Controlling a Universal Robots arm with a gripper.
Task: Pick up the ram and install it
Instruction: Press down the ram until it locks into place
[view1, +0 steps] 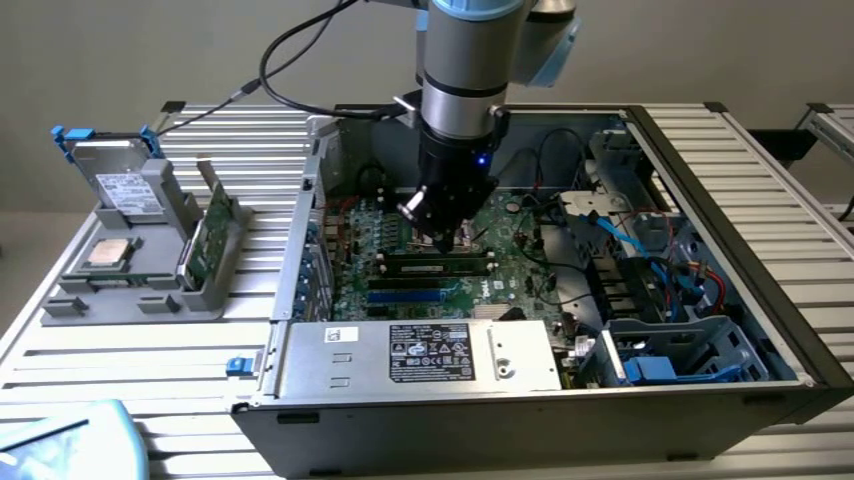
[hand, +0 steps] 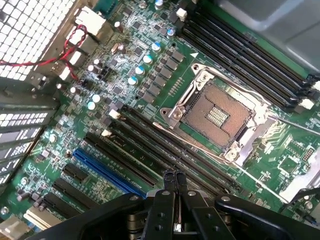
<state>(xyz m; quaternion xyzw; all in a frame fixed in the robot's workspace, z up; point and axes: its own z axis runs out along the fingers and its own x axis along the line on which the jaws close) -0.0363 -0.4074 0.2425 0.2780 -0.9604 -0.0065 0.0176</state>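
The open computer case (view1: 747, 250) lies on a slatted metal table (view1: 80, 400), and everything else is placed from that case. Inside it, the green motherboard (view1: 400, 290) covers the floor of the half toward the exterior view's left. The silver power supply (view1: 420, 355) with its black label sits along the case's near wall, and a blue drive cage (view1: 674, 355) fills the near corner toward the exterior view's right, with blue and red cables above it.

The robot arm (view1: 467, 70) reaches down into the middle of the case. Its gripper (view1: 441, 232) hangs low over the motherboard, just above a ram stick (view1: 430, 265) that sits in a slot, standing upright on its edge. In the wrist view the gripper (hand: 174, 181) has its two fingertips pressed together with nothing between them, poised over the long black memory slots (hand: 165, 150). Beside those slots lies the empty processor socket (hand: 216, 116) in its silver frame, and a blue expansion slot (hand: 102, 170) runs on their other side.

Outside the case, toward the exterior view's left, a grey parts holder (view1: 134, 270) carries a square silver processor (view1: 107, 255), a hard drive (view1: 127, 190) and an upright green board (view1: 211, 235).
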